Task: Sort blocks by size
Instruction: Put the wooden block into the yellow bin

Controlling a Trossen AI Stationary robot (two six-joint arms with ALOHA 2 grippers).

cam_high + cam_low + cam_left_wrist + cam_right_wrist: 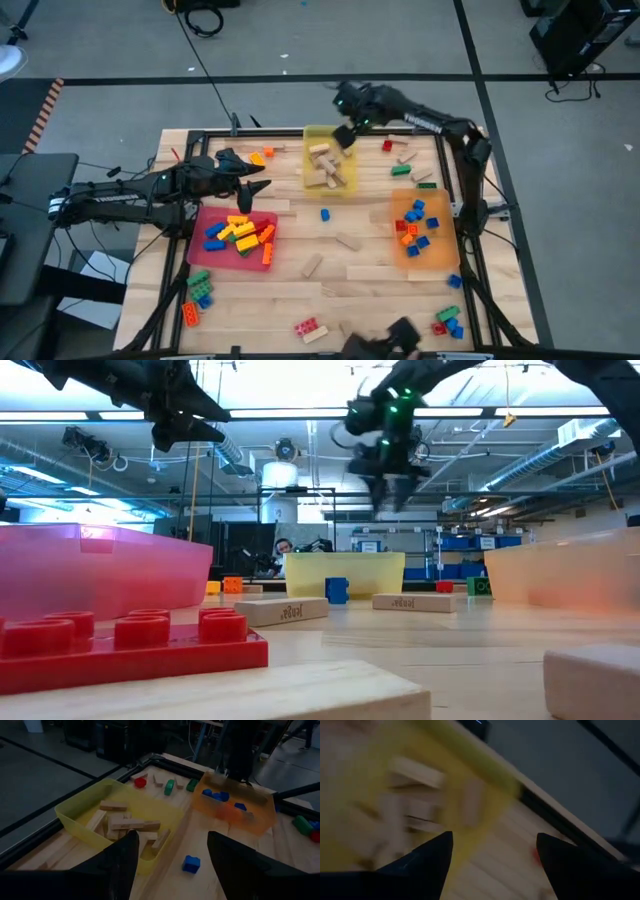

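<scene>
Lying piled in the yellow tray [312,135], tan wooden blocks [326,168]; more loose on the table [370,285]. Hovering above that tray's far rim, right gripper [344,137], fingers apart and empty; left gripper [262,187] open near the red tray [200,225]. Risk judged: clipping the rim on descent, tipping the sorted blocks out.
</scene>
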